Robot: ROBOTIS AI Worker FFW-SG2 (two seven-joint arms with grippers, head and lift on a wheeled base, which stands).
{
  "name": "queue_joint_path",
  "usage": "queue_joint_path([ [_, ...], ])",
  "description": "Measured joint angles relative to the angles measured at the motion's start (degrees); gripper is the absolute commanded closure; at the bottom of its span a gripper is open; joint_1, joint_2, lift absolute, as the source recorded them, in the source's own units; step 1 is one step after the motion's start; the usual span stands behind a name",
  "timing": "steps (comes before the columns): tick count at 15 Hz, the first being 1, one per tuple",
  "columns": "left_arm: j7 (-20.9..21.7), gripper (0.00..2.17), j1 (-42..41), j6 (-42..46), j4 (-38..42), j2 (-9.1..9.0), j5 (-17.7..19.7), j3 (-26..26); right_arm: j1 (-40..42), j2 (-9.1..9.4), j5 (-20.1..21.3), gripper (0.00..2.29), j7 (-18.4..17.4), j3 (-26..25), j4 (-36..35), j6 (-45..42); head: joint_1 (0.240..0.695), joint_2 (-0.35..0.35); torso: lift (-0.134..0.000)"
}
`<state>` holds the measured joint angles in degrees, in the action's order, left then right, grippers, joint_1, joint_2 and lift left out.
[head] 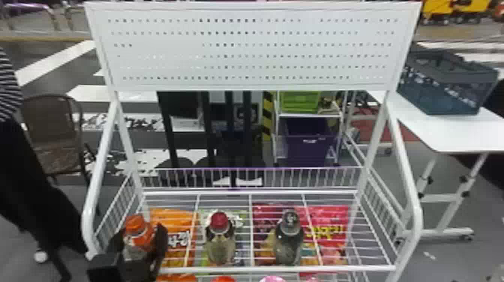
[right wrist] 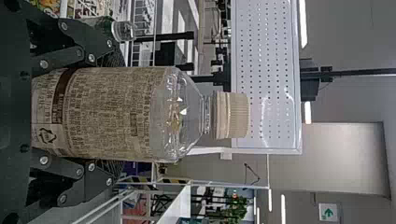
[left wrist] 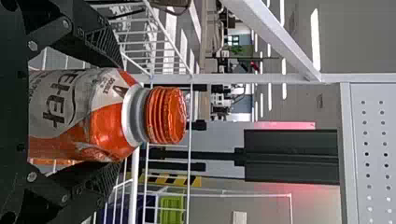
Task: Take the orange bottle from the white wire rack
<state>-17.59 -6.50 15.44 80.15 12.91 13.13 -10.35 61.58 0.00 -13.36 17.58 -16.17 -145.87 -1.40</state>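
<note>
While left end effector [head: 140, 237] grips orange bottle [left wrist: 109, 130], rack rail [head: 240, 269] near.

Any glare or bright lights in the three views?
Head view: rows of holes partly washed out on the white perforated panel. Left wrist view: bright ceiling strip lights, small highlights on the orange plastic bottle. Right wrist view: curved glare streak on the panel, highlights on the clear plastic bottle with a beige label.

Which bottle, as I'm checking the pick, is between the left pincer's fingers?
The orange bottle, leftmost at the rack; the red-capped bottle and dark-capped bottle are outside the left pincer.
</note>
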Motion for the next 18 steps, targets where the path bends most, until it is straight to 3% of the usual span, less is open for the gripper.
queue_joint_path([
  [5,-1.26,1.98,-2.10,-2.19,4.42,1.06,1.17,0.15,-0.87,0.00,0.02,1.16,0.00,0.00,0.41,0.80,0.499,0.000,0.000],
  [7,-3.18,1.98,-5.15,-5.86,11.09,1.78,1.19,0.31,-1.30,0.00,0.11,1.16,0.00,0.00,0.49,1.29,0.499,0.000,0.000],
  [11,-5.20,1.98,-15.51,-18.77,32.65,3.27,0.74,1.86,-2.20,0.00,0.26,1.16,0.00,0.03,0.56,2.79,0.499,0.000,0.000],
  [15,-6.53,1.98,-28.21,-23.38,50.22,3.52,-5.11,2.32,-2.81,0.00,0.36,1.16,0.00,0.15,0.59,3.77,0.499,0.000,0.000],
  [18,-7.19,1.98,-36.52,-23.26,57.45,3.52,-9.03,2.59,-3.08,0.00,0.50,1.16,0.00,0.39,0.65,3.82,0.499,0.000,0.000],
])
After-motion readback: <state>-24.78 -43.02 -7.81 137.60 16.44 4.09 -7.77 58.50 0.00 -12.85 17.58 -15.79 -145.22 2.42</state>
